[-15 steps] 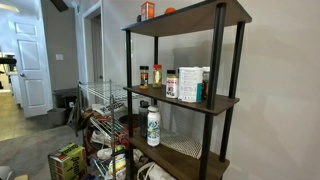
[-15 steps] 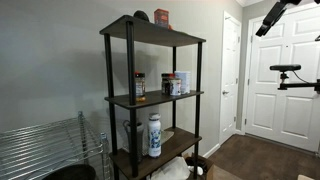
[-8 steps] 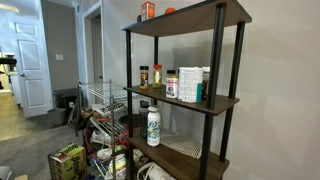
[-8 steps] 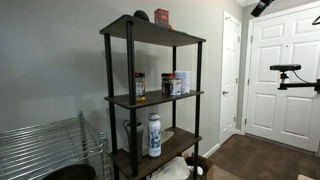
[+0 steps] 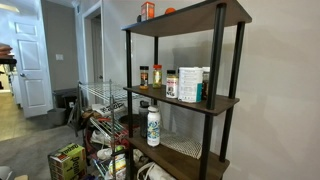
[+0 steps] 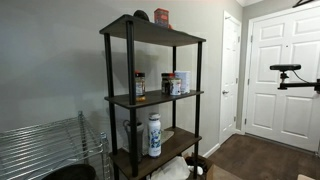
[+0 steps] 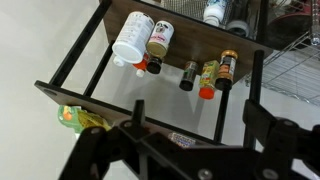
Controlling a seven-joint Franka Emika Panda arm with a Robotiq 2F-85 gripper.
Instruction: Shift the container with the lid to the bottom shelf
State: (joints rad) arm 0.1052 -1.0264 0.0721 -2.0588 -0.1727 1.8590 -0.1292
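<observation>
In an exterior view the orange-red jar [image 5: 147, 11] stands upright on the top shelf [image 5: 190, 20] of the black rack, well above the white bottle [image 5: 153, 126] on the lowest board.

In an exterior view the jar [image 6: 161, 17] sits on that top shelf just beside a dark rounded thing [image 6: 141, 16].

In the wrist view the gripper [image 7: 195, 125] is spread wide with nothing between its fingers [image 7: 135, 118]; small spice jars [image 7: 208, 78] show beyond, probably the middle shelf's
</observation>
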